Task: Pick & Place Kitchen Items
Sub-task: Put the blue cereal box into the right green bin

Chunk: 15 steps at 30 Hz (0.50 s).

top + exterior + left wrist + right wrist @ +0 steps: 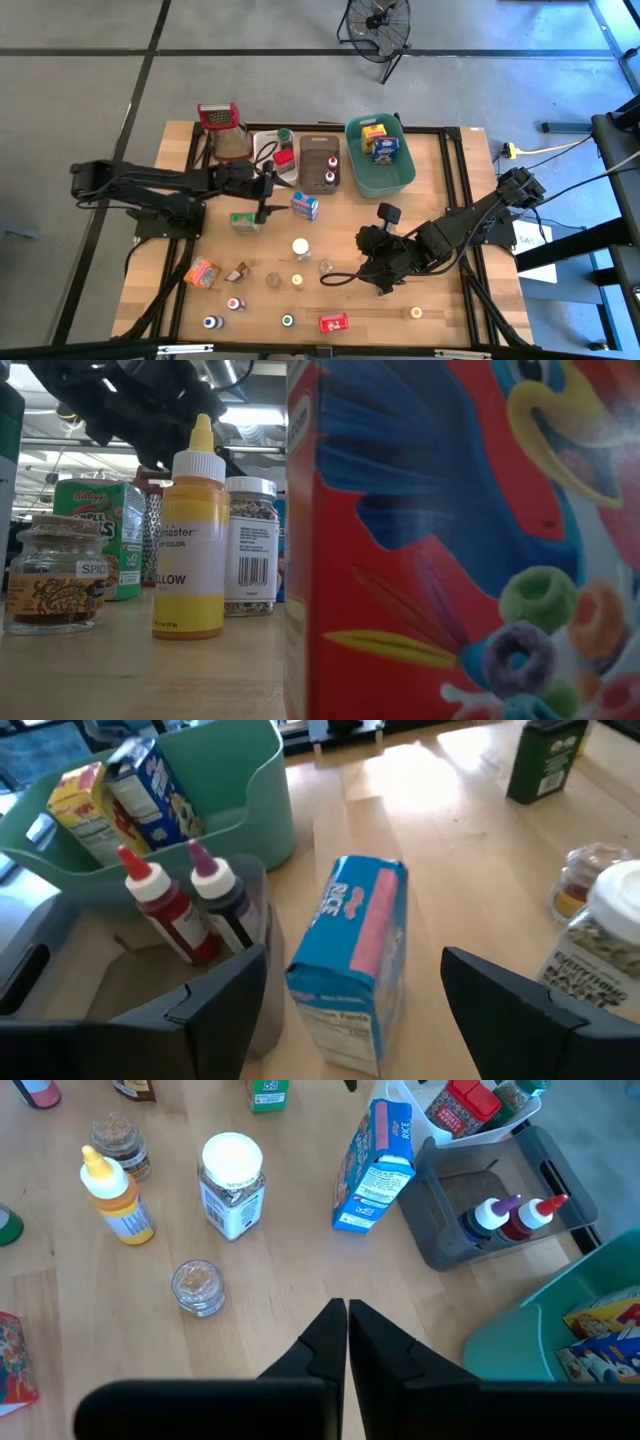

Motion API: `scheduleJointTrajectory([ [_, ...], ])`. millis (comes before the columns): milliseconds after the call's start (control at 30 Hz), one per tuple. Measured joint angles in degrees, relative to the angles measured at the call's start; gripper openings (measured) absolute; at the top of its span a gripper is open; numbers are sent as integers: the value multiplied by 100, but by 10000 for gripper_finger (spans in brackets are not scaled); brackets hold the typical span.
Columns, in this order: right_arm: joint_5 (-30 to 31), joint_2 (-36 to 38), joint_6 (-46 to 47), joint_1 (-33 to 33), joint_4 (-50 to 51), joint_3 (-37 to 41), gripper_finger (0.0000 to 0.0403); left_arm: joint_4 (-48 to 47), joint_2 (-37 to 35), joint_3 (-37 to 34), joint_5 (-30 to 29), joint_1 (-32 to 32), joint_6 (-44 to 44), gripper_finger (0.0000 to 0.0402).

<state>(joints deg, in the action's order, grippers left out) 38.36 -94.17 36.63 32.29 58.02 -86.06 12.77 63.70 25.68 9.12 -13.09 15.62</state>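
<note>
The left gripper point(345, 1010) is hanging wide open and empty around the blue box point(352, 960) beside the brown bin point(318, 163), evidently lining up a grasp, while the right gripper point(347, 1342) (fingers pressed together, holding nothing) is waiting mid-table.

On the wooden table point(455, 250), the teal plastic bin point(381, 176) sits at two o'clock, two small cereal boxes point(379, 142) inside. Just beside it toward nine o'clock is the brown tray point(318, 150), holding two squeeze bottles point(330, 170). The blue-and-pink box point(305, 205) stands near centre, the white-capped jar point(301, 248) toward six o'clock of it.
</note>
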Motion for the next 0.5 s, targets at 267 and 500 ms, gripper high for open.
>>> scheduleJointTrajectory([
  [267, 7, 0, -1, -1, 1, 0, 19, -184, 326, 225, 206, -38, -88, 294],
  [500, 20, 0, -1, 0, -1, 0, 19, -153, 652, 306, 255, -63, -40, 294],
])
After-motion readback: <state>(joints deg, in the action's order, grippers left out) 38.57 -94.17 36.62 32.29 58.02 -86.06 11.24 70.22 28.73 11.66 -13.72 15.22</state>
